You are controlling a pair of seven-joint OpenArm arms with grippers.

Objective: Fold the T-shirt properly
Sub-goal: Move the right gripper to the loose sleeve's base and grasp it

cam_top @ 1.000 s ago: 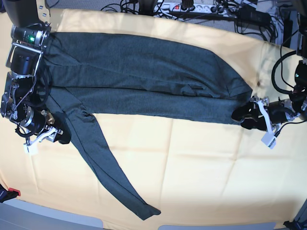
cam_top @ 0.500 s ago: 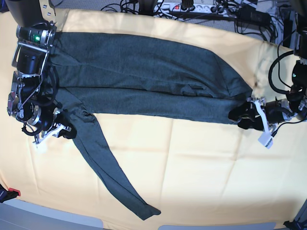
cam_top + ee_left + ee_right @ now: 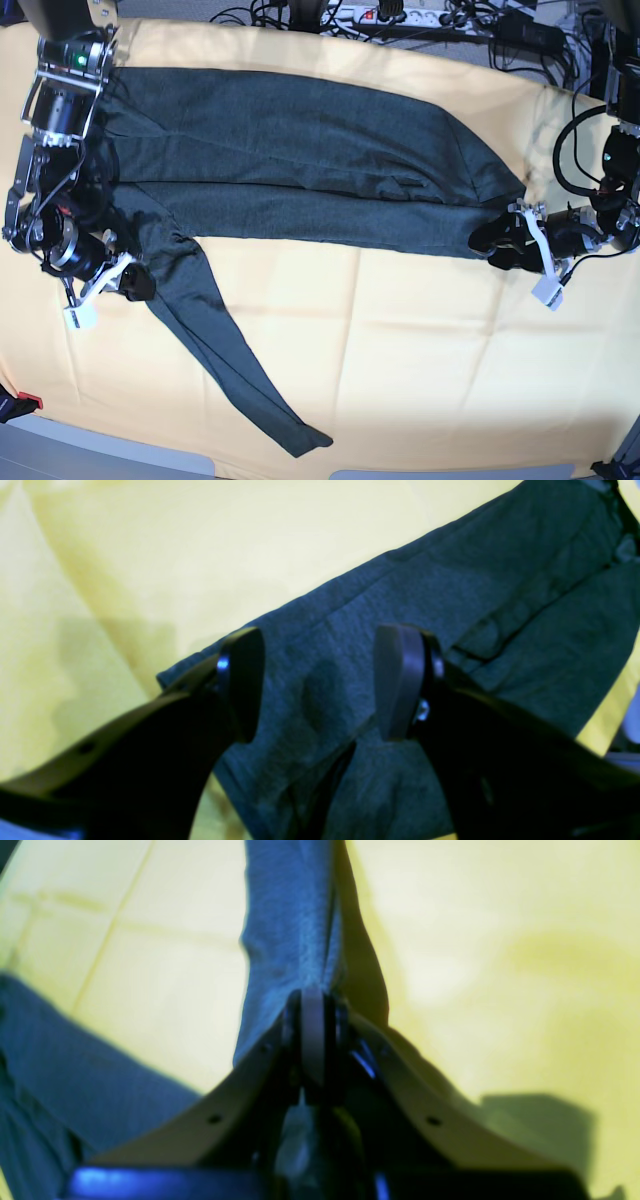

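The T-shirt (image 3: pixel 300 160) lies folded lengthwise across the yellow cloth (image 3: pixel 420 360). The right gripper (image 3: pixel 312 1005) is clamped on the sleeve (image 3: pixel 290 915). The left gripper (image 3: pixel 320 680) stands open over the shirt's corner.

The right hand (image 3: pixel 312 1005) hides the T-shirt (image 3: pixel 292 915) fabric it pinches.

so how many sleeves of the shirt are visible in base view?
1. One long sleeve of the T-shirt trails diagonally from the shirt's left end toward the near edge of the yellow cloth. A second sleeve may be folded under the body, hidden.
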